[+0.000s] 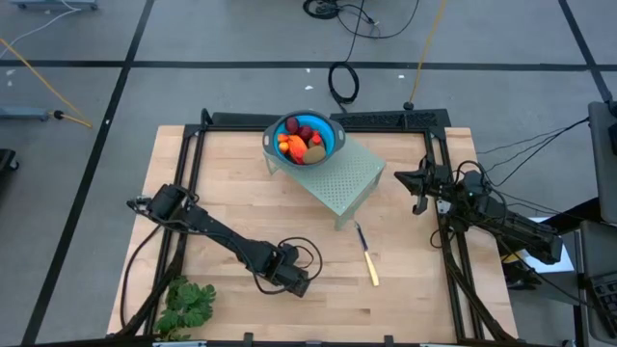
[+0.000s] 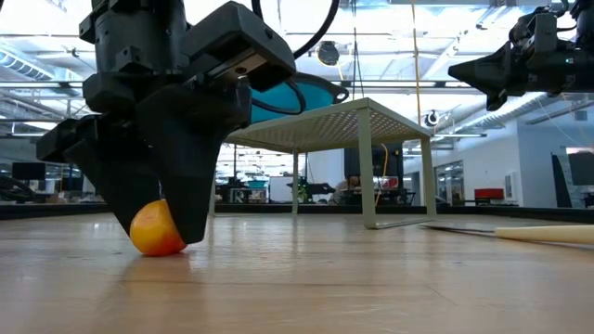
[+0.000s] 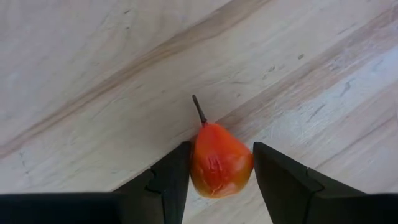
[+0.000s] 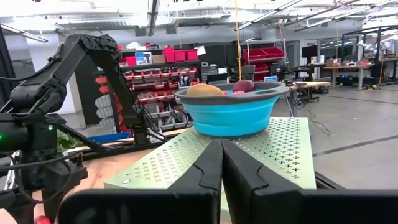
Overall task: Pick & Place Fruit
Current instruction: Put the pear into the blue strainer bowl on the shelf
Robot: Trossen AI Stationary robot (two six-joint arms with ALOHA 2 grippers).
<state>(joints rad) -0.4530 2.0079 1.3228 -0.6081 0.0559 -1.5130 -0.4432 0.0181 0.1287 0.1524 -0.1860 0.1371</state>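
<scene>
A small orange-red pear-shaped fruit (image 3: pixel 219 167) with a dark stem lies on the wooden table near its front middle. My left gripper (image 3: pixel 221 147) is part open with its fingers on either side of it, and the low view shows the same fruit (image 2: pixel 156 230) under the gripper (image 2: pixel 163 237). Several more fruit pieces fill a blue bowl (image 1: pixel 307 138) that stands on a pale green perforated stand (image 1: pixel 339 175) at the table's far middle. My right gripper (image 4: pixel 221 163) is shut and holds nothing. It waits raised at the table's right side (image 1: pixel 416 185). My left gripper pinches the fruit's round body between its two fingers, one on each side (image 3: pixel 198 169). The fingers come from above, pointing steeply down. The fruit's underside (image 2: pixel 158 250) rests on the table, and its stem (image 3: pixel 199 111) lies along the tabletop, clear of the fingers.
A yellow-handled knife (image 1: pixel 368 258) lies to the right of my left gripper, near the stand's front corner. A leafy green bunch (image 1: pixel 188 305) sits at the front left corner. A black frame (image 1: pixel 193 145) borders the table.
</scene>
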